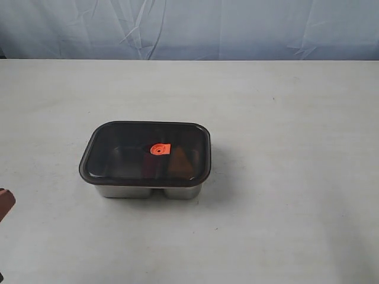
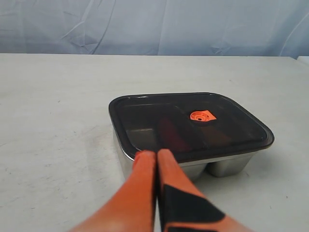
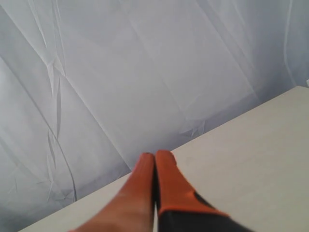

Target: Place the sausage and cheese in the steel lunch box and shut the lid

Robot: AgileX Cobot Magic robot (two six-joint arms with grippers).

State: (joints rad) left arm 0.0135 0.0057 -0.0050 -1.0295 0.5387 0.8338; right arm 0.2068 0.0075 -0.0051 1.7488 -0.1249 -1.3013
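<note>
Exterior view: lid covers steel lunch box, long axis sideways. Clenched and empty: left gripper facing it, right gripper facing the backdrop.

The flat rectangular dark smoky lid looks like translucent plastic, smooth and glossy — beneath it the shiny rectangular steel lunch box is polished metal. The broad off-white table is matt, faintly scuffed; the pale grey-blue backdrop is creased cloth.
</note>
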